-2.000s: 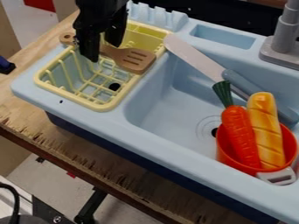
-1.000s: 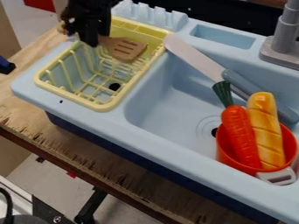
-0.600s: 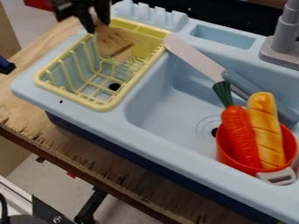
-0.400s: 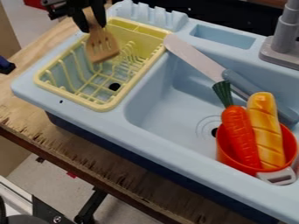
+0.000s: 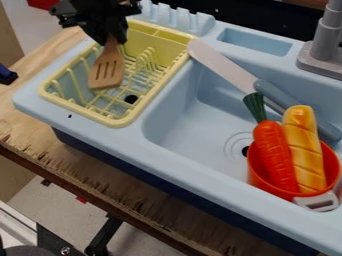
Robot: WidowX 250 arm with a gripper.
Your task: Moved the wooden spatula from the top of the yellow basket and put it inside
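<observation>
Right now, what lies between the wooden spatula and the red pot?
The camera view shows the yellow basket's rim, then the blue sink, ledge and floor, and its drain; nothing loose lies there.

The camera looked down at a slant, fairly near, across the sink (image 5: 153, 156) from its front edge toward the faucet (image 5: 325, 45).

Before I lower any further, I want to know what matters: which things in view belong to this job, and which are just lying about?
For the job:
- slotted wooden spatula
- yellow rack-like basket
- black two-finger gripper

Lying about:
- large knife with grey-blue handle
- orange toy carrot
- golden toy bread loaf
- red pot
</observation>
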